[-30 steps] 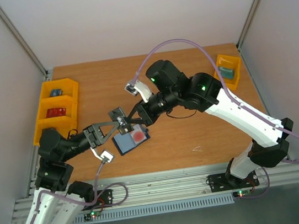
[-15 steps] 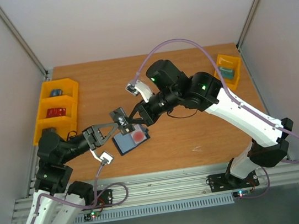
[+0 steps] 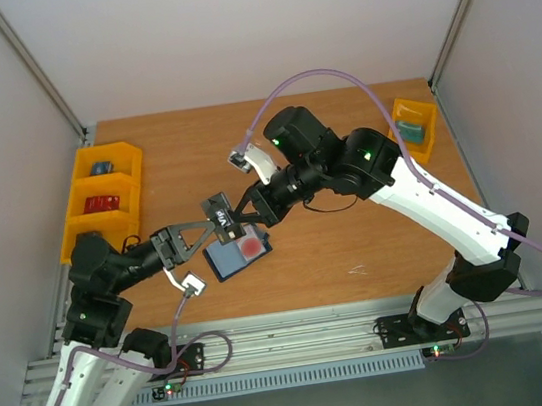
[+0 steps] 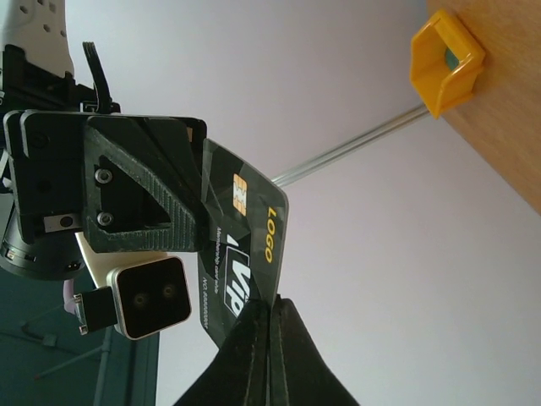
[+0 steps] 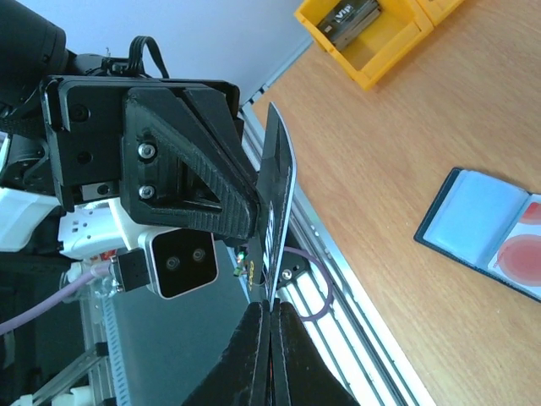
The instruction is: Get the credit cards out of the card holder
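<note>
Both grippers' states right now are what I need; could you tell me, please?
Left gripper: closed on the dark VIP card.
Right gripper: closed on the same card, at its other edge.

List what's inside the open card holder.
One half of the card holder holds a pale card with a red round mark; the other shows blue-grey lining. Anything beneath is hidden.

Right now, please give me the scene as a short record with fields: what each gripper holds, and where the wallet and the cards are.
left gripper: shut on one edge of the dark VIP card
right gripper: shut on the same card's opposite edge
dark VIP card: held in the air between both grippers
card holder: lying open on the table, touched by neither gripper
pale card with red mark: inside the open card holder
</note>
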Motion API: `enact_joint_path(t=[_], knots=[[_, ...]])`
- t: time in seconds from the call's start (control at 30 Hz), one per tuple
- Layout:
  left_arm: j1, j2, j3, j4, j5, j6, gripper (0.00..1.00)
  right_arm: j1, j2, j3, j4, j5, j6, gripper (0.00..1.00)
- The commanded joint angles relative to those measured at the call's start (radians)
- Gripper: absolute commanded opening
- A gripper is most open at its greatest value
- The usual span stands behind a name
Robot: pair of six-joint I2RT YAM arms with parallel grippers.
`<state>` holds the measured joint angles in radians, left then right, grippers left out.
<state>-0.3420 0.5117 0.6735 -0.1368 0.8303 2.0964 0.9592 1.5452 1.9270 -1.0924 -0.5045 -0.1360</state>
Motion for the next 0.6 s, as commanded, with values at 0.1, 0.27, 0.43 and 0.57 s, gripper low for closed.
enact_joint_path(t=[0.1,0.27,0.43,0.57], knots=[[-0.004,0.006,0.001,0.114,0.016,0.035,0.11,0.018,0.022,0.03,0.02,-0.051,-0.021,0.01],[-0.005,0.013,-0.013,0.172,0.024,0.026,0.15,0.016,0.04,0.053,0.02,-0.066,-0.02,0.01],[-0.005,0.009,-0.008,0.165,0.009,0.018,0.14,0.016,0.038,0.047,0.014,-0.068,-0.022,0.01],[-0.004,0.014,-0.011,0.203,0.009,0.002,0.19,0.016,0.045,0.04,0.001,-0.055,-0.021,0.01]])
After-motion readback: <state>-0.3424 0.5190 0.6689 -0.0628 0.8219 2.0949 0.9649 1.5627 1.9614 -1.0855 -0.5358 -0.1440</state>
